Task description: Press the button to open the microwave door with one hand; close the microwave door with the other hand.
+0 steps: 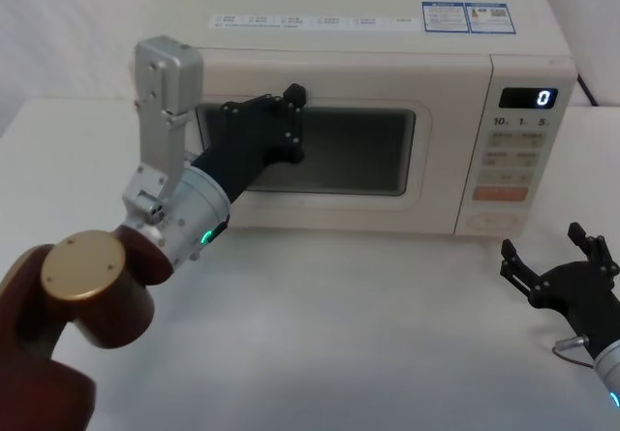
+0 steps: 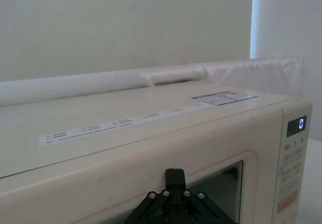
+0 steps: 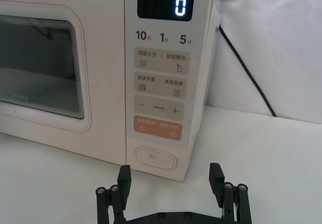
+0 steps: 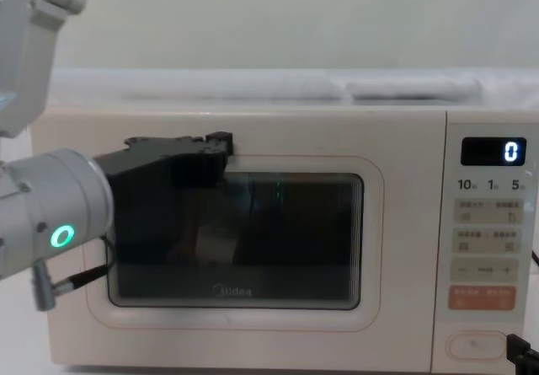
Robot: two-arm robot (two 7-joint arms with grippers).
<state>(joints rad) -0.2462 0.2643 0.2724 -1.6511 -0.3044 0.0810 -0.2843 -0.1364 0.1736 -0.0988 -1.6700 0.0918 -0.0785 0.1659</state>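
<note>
Left claw [image 1: 287, 111], fingers' gap unreadable, rests against closed microwave door [image 1: 320, 194]; right claw [image 1: 562, 257], open and empty, sits below-right of button [image 1: 494, 222].

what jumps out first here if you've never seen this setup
The cream microwave fills the middle of the table, its door shut and its black display glowing "0" at the top of the control panel on its right side. The left gripper is pressed up against the upper left of the door window. The right gripper hovers low with fingers spread open, just in front of the wide button.
</note>
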